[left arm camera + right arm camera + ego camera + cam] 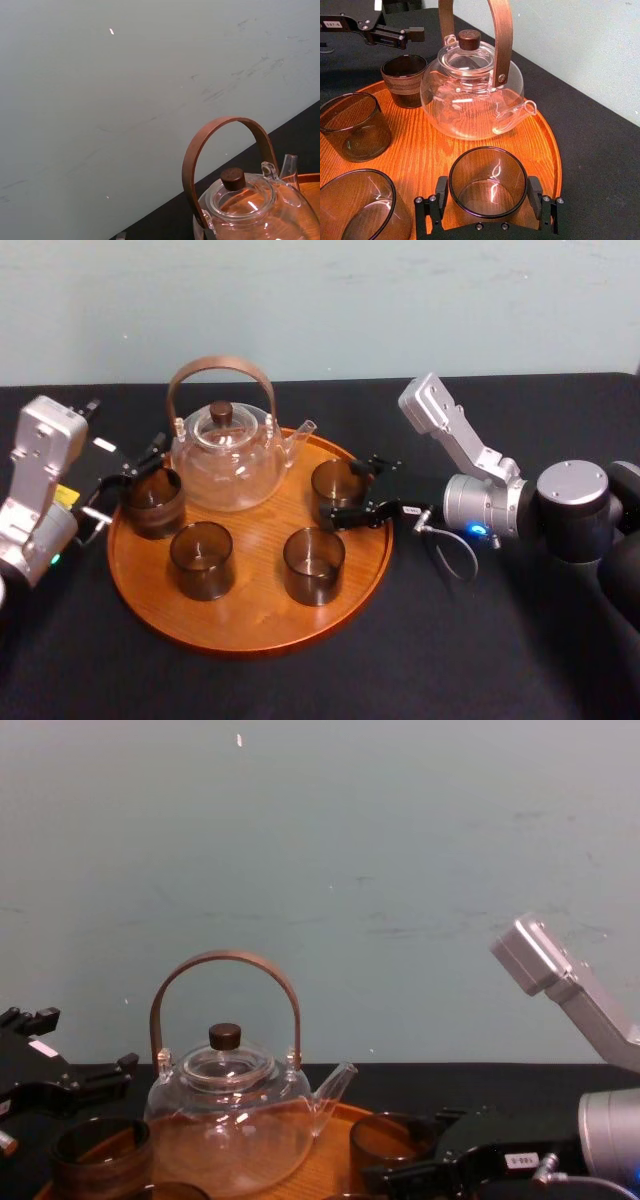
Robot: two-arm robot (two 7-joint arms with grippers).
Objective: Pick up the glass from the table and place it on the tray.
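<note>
Black bench [520,640], pale wall behind. From the chest camera we only catch the top of the glass [333,483]; its base is cut off at the frame edge. It stands upright, mouth up, on the tray [250,625] at the right rear, beside the teapot [225,455]. The right pincer [488,192] is open around it, one pad each side. Left pincer [140,468] sits over the tray's left rim; it's open.

I'm getting even, fairly bright overhead light. Small white glints are showing on the teapot [470,95] and inside the glass [487,182]. The tray [540,145] is glowing strong orange up close. The black table [500,640] is swallowing shadows, and the wall [400,840] is reading flat and evenly lit.
</note>
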